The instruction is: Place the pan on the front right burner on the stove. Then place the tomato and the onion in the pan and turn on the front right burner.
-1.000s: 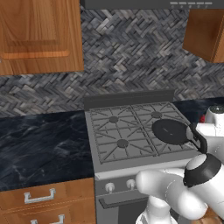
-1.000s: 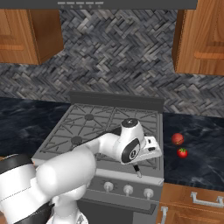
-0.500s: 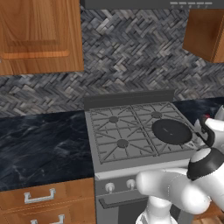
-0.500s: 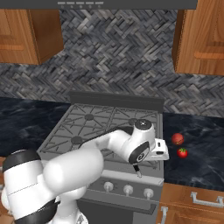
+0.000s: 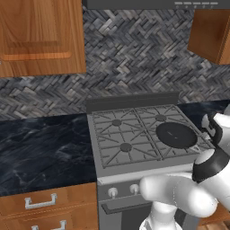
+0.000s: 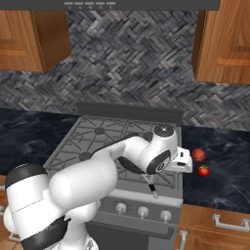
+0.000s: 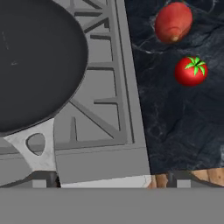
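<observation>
Seen from the left base camera: the pan point(image 5: 176, 135) resting flat on the front right burner grate of the stove point(image 5: 117, 148), handle hidden behind the white arm at the picture's right edge; first step judged complete, no food in the pan, so loading and lighting remain. Arm bent at the lower right, elbow low in front of the stove, forearm rising past the pan's right side. From the right base camera: the arm sweeping from the lower left across the stove front, wrist turned out over the stove's right edge, hand point(image 6: 181, 161) reaching toward the dark counter point(image 6: 219, 166); the onion point(image 6: 197, 155) and the tomato point(image 6: 203, 170) lying just beside each other on that counter, close to the hand, apart from the stove, neither touched. Pan handle point(image 6: 152, 187) poking out below the wrist, over the stove's front edge. From the hand camera: pan filling the upper left, its pale handle bracket at the lower left; onion above, tomato just below it on the dark counter to the right of the stove's edge, well clear of the pan. Fingers barely visible at the bottom of this picture; jaws taken as spread wide and holding nothing. Next move judged to be a reach for the tomato or onion.
</observation>
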### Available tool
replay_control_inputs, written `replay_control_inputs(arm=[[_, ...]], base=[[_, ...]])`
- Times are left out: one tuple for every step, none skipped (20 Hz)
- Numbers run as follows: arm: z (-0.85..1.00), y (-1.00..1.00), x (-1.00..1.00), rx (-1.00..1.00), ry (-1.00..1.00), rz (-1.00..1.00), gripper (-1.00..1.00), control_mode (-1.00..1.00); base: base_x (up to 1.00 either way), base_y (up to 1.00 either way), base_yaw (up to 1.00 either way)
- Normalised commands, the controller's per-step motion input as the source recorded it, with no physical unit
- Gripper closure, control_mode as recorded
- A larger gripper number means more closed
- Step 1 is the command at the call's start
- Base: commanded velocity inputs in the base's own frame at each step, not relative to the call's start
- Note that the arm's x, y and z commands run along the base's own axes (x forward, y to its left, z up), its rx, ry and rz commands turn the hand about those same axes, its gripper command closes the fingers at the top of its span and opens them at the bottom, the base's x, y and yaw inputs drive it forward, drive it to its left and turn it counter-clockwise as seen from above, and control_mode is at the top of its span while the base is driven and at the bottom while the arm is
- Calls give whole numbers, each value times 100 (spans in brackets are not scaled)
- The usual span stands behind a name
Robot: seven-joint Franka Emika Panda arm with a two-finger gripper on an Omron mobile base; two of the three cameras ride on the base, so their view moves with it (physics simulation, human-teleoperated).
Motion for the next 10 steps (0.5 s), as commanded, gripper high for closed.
replay_control_inputs(arm=[[11, 0, 51, 0, 0, -13, -100, -100], [6, 0, 58, 0, 0, -13, -100, -100], [3, 0, 67, 0, 0, -13, -100, -100], [0, 0, 75, 0, 0, -12, -100, -100], [2, 0, 76, 0, 0, -10, -100, -100], [1, 0, 75, 0, 0, -10, -100, -100], [0, 0, 67, 0, 0, -9, -100, -100], [0, 0, 60, 0, 0, -9, -100, -100], [0, -4, 54, 0, -4, -9, -100, -100], [1, -6, 49, 0, -4, -9, -100, -100]], base=[[0, 0, 0], [0, 0, 0], [0, 0, 0], [0, 0, 0], [0, 0, 0], [0, 0, 0], [0, 0, 0], [0, 0, 0], [0, 0, 0], [0, 0, 0]])
